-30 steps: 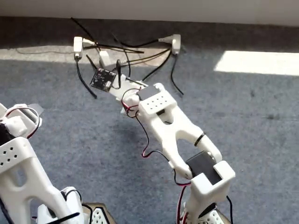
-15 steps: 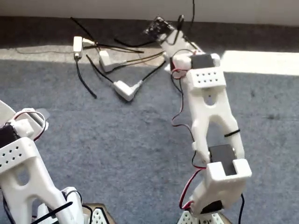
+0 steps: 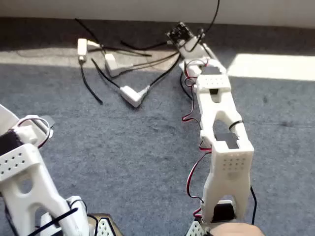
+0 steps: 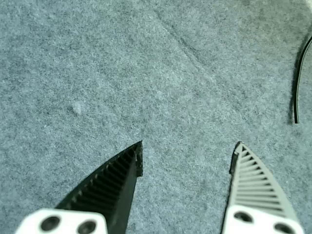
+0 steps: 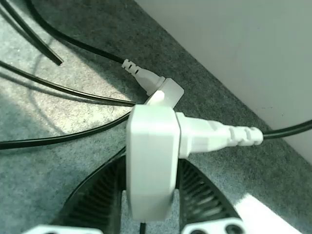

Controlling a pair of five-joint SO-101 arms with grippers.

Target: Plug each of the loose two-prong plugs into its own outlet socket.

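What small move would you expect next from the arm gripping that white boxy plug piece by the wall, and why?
Probably a slight move down to set the piece on the carpet. The right pincer is shut on the white boxy plug piece, close to that wall among black cords, while a loose white plug lies on the grey carpet nearer the middle.

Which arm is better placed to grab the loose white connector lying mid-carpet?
Probably left: the left gripper is open and empty over carpet; the right gripper is shut on a white outlet socket, beyond the connector.
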